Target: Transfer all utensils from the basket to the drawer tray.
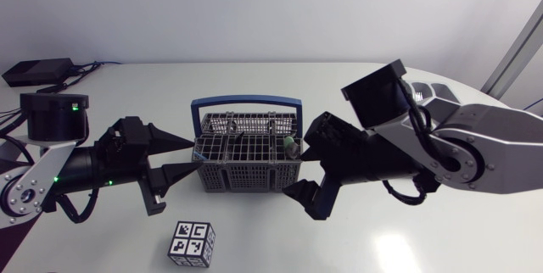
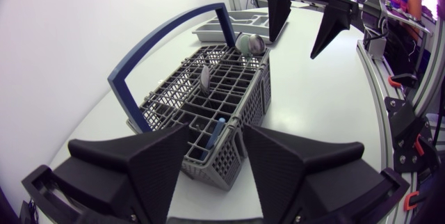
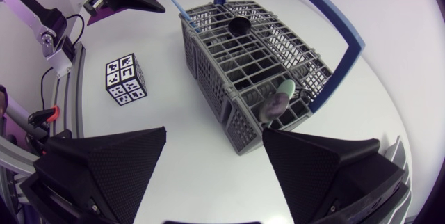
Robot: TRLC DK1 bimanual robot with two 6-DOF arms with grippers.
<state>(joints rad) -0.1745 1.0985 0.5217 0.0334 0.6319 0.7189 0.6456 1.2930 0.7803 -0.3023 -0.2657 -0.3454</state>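
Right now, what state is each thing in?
Left gripper: open, empty, at one basket end.
Right gripper: open, empty, at the other end.
Basket: upright, handle raised, utensils inside.
Utensils: in basket compartments, none gripped.
Drawer tray: no utensils visible in it.

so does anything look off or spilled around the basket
Nothing stands out. The basket stands upright between the open left gripper and right gripper; the utensils that show, like the green-handled one, sit inside it. Nothing lies spilled on the table.
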